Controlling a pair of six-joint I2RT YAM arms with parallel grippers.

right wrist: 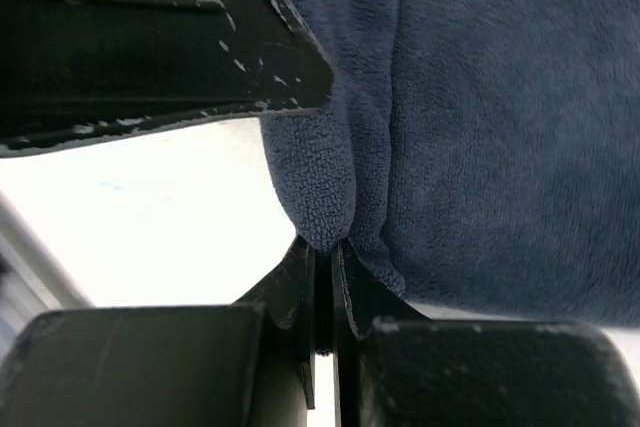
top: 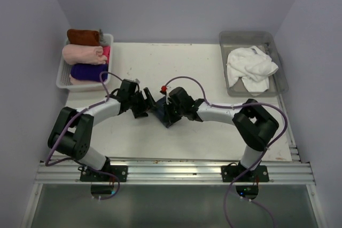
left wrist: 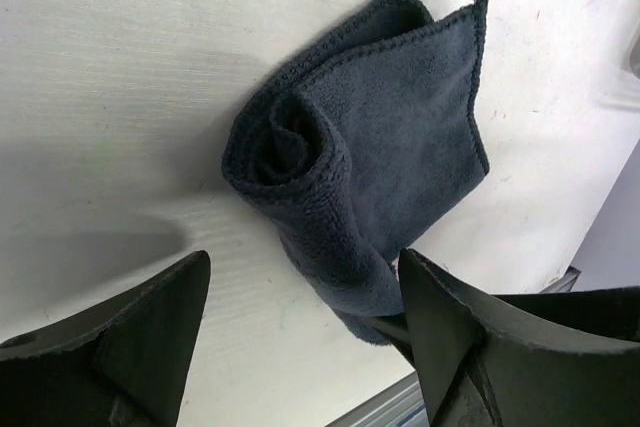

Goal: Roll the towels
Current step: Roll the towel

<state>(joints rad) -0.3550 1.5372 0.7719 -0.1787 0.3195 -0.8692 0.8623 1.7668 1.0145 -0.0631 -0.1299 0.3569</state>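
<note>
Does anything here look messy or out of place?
The white towel lies crumpled in the grey bin, unlike the neat rolls in the white basket. The dark blue towel is only loosely rolled, one end lying unrolled.

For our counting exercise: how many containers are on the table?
2. A white plastic basket at the back left; a grey translucent plastic bin at the back right, holding a crumpled white terry towel.

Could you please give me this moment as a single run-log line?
task: roll towels | slate-blue towel: partly rolled | left hand: open, at roll's end | right hand: against towel, grip unclear
</note>
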